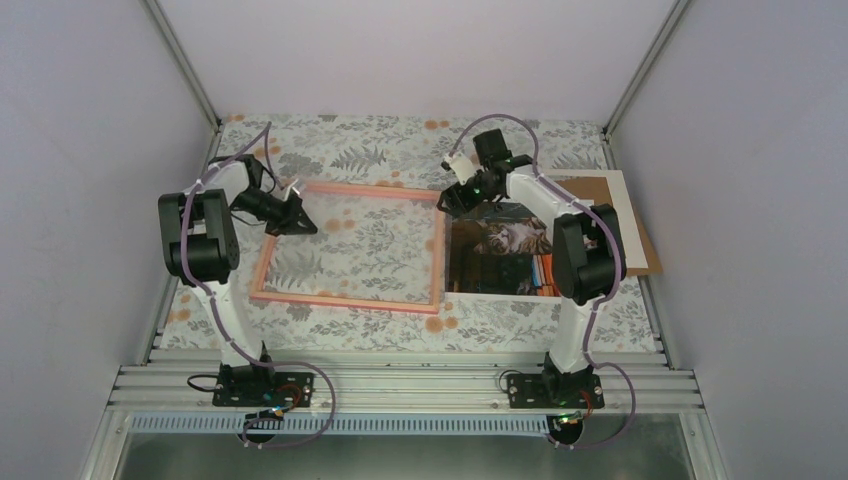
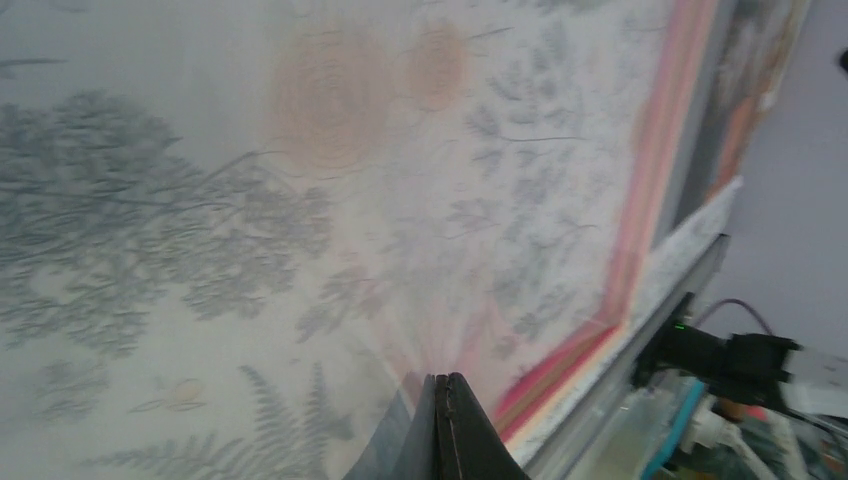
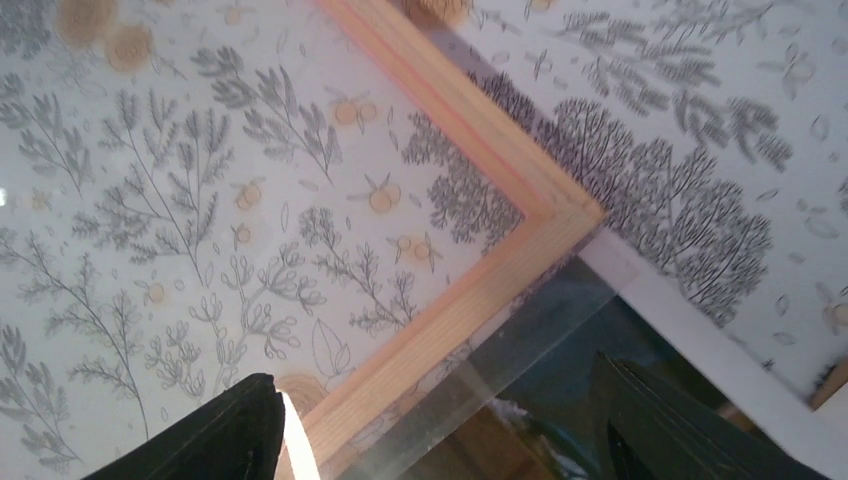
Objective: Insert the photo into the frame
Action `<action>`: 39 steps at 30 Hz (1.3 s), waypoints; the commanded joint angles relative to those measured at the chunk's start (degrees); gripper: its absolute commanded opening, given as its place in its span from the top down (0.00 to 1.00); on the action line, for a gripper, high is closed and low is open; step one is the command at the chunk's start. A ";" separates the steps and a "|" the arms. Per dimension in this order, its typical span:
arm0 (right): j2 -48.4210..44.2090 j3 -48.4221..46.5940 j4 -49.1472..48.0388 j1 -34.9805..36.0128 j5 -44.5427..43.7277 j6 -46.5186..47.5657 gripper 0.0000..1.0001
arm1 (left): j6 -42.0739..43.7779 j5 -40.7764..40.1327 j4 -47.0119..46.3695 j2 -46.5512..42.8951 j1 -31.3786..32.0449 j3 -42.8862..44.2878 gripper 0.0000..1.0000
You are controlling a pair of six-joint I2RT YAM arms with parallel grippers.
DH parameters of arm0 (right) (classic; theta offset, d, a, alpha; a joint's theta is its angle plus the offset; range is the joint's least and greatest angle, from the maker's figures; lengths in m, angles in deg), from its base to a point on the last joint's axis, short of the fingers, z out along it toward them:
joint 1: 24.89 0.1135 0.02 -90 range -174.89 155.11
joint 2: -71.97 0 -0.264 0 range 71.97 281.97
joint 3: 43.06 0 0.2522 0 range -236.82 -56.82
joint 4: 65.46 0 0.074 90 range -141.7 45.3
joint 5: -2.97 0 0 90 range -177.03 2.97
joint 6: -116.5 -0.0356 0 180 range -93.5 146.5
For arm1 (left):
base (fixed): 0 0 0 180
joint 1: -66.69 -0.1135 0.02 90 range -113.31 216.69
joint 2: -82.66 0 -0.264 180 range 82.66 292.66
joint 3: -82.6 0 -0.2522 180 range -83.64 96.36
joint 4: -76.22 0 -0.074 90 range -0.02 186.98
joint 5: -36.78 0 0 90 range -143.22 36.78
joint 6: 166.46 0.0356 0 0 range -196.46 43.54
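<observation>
Right pincer (image 3: 435,400) is standing wide open and gripping nothing. It is hanging over the far right corner of the frame (image 3: 560,212), with one finger inside the frame and the other outside it, over the photo (image 1: 500,245).

Left pincer (image 2: 450,415) is standing fully shut with nothing between its fingers. Its tip is sitting at the frame's far left corner, over the pane. I cannot tell whether it is pressing down.

The frame is lying flat on the cloth (image 1: 400,140), whose pattern is showing through it. The photo is lying face up just beside the frame's right rail, not yet in it. It is resting on a board (image 1: 645,255) that is sticking out on the side away from the frame. A clear strip (image 3: 520,330) is showing between the rail and the photo; I cannot tell what it is.

Judgement: the pick-up of the photo is being set up.
- The right pincer should be shifting clear of the rail, so that both fingers are bracketing only the photo's edge nearest the frame.
- It should be taking the photo by its border and leaving the board beneath alone.
- A shallow lift is advisable, as the print is looking limp.
- The left pincer should be steadying the frame meanwhile.
</observation>
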 commanded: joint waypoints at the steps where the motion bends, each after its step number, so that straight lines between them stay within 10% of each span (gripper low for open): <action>1: -0.56 -2.55 0.28 -0.99 0.98 0.11 0.25 | 4.05 13.14 5.28 1.42 -1.66 3.00 0.98; 8: -2.67 -1.01 0.12 -4.40 5.05 -2.11 0.25 | 8.32 27.72 11.46 -1.74 -3.54 3.37 0.98; 39: -6.03 3.75 -1.63 -4.79 4.99 -2.90 0.28 | 7.48 6.62 2.62 -9.90 0.26 0.45 0.98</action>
